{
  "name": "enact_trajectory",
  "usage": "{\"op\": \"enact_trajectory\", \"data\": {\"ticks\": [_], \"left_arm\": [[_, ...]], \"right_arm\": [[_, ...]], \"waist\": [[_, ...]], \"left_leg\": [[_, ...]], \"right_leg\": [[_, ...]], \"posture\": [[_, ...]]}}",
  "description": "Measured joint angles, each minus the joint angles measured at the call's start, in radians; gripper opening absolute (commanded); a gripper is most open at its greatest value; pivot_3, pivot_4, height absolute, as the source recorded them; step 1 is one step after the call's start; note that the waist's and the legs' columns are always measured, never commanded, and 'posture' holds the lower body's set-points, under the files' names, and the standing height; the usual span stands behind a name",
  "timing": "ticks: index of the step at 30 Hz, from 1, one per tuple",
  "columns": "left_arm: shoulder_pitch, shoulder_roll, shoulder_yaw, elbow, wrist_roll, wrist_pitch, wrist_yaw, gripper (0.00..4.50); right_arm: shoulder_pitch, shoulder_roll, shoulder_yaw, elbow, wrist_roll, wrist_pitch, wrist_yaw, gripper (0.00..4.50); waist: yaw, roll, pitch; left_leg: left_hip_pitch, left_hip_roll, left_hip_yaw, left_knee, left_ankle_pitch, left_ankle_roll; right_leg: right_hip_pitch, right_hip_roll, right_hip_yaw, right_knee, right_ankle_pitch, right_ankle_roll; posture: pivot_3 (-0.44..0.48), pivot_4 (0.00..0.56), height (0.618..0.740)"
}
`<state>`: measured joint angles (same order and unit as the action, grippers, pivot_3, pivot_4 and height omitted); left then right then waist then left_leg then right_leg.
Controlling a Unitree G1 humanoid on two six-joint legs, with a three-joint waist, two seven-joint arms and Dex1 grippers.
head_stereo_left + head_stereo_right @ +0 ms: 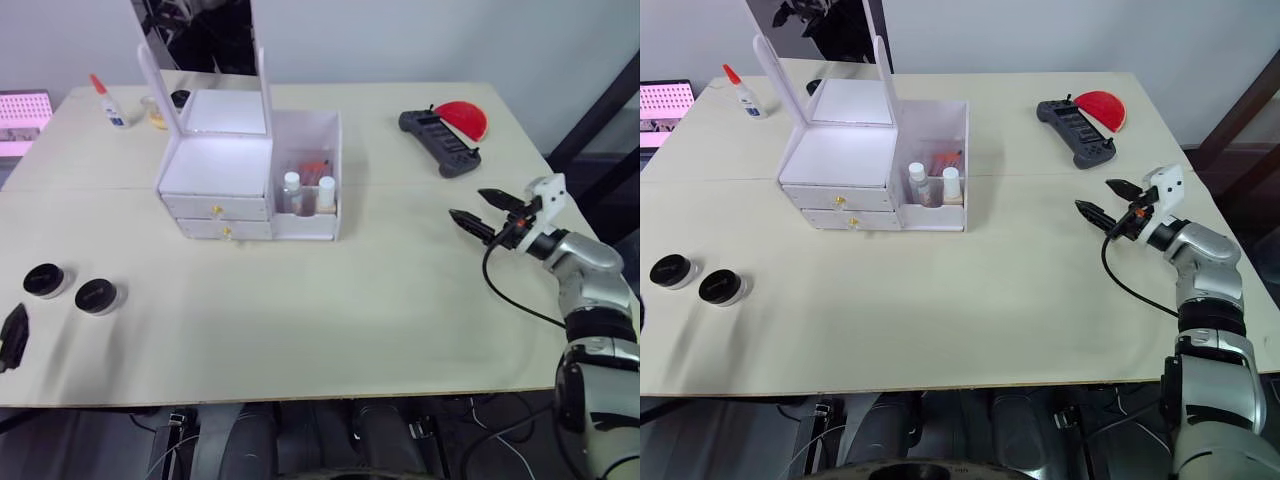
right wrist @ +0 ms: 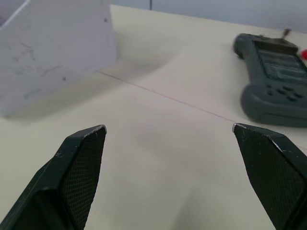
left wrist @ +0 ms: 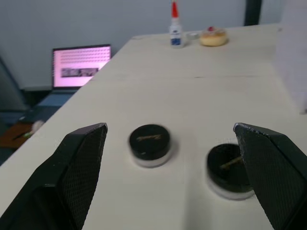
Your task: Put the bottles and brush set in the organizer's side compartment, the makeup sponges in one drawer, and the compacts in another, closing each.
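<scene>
The white organizer stands at the table's back centre with its mirror up and both gold-knobbed drawers shut. Its side compartment holds the two white-capped bottles, with the reddish brush set behind them. Two black compacts lie side by side near the table's left edge. My left gripper hovers open just in front of them, both compacts lying ahead of its fingers. My right gripper is open over bare table at the right. The makeup sponges are out of view.
A grey handheld controller and a red half-disc lie at the back right. A white glue bottle and a small dish sit at the back left. A laptop with a pink screen stands beyond the left edge.
</scene>
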<state>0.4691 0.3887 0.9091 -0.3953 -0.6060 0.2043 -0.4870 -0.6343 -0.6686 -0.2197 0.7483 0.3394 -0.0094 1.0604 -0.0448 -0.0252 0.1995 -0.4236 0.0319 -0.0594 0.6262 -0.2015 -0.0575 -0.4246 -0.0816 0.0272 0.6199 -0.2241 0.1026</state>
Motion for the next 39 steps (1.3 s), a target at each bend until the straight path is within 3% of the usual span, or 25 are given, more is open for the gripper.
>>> {"op": "enact_trajectory", "data": {"ticks": [5, 9, 13, 18, 22, 26, 39], "left_arm": [[-0.112, 0.024, -0.213, -0.164, -0.006, 0.101, 0.08, 4.43], [-0.216, -0.005, -0.413, -0.203, 0.081, 0.138, 0.164, 4.43], [-0.295, -0.085, -0.591, -0.144, 0.188, 0.139, 0.235, 4.43], [-0.405, -0.174, -0.717, 0.023, 0.292, 0.117, 0.302, 4.43], [-0.452, -0.223, -0.762, 0.102, 0.336, 0.088, 0.33, 4.43], [-0.486, -0.266, -0.782, 0.164, 0.368, 0.06, 0.357, 2.58], [-0.584, -0.285, -0.797, 0.296, 0.424, -0.026, 0.381, 2.58]], "right_arm": [[-0.055, 0.042, 0.089, -0.249, 0.047, 0.197, 0.064, 4.5], [-0.08, 0.058, 0.158, -0.461, 0.081, 0.318, 0.095, 4.5], [-0.093, 0.059, 0.202, -0.583, 0.11, 0.438, 0.096, 4.5], [-0.159, 0.056, 0.216, -0.69, 0.149, 0.553, 0.086, 4.5], [-0.186, 0.052, 0.218, -0.758, 0.158, 0.609, 0.072, 4.5], [-0.186, 0.051, 0.225, -0.792, 0.169, 0.649, 0.063, 4.5], [-0.186, 0.027, 0.225, -0.809, 0.177, 0.644, 0.044, 4.5]], "waist": [[0.001, 0.001, 0.0], [0.005, 0.001, 0.0], [0.01, 0.001, 0.0], [0.011, 0.001, 0.0], [0.01, 0.001, 0.0], [0.015, 0.001, 0.0], [0.033, 0.001, 0.0]], "left_leg": [[0.001, 0.0, -0.001, 0.001, 0.0, 0.0], [0.001, 0.0, -0.001, 0.0, 0.0, 0.0], [0.001, 0.0, -0.001, 0.002, 0.0, 0.0], [0.002, 0.0, -0.001, 0.002, 0.0, 0.0], [0.002, 0.0, -0.001, 0.002, 0.0, 0.0], [0.002, 0.0, -0.002, 0.002, 0.0, 0.0], [0.001, 0.0, -0.001, 0.002, 0.0, 0.0]], "right_leg": [[0.0, 0.0, 0.0, 0.003, 0.0, 0.0], [0.0, 0.001, 0.0, 0.004, -0.001, 0.002], [0.0, 0.001, 0.0, 0.006, -0.001, 0.002], [0.0, 0.001, 0.0, 0.008, -0.001, 0.002], [0.0, 0.001, 0.0, 0.008, -0.002, 0.003], [0.0, 0.001, 0.0, 0.008, -0.002, 0.003], [-0.001, 0.001, 0.0, 0.008, -0.002, 0.003]], "posture": [[0.0, 0.15, 0.74], [0.0, 0.15, 0.74], [0.0, 0.15, 0.74], [0.0, 0.15, 0.74], [0.0, 0.15, 0.74], [0.0, 0.15, 0.74], [0.0, 0.15, 0.74]]}}
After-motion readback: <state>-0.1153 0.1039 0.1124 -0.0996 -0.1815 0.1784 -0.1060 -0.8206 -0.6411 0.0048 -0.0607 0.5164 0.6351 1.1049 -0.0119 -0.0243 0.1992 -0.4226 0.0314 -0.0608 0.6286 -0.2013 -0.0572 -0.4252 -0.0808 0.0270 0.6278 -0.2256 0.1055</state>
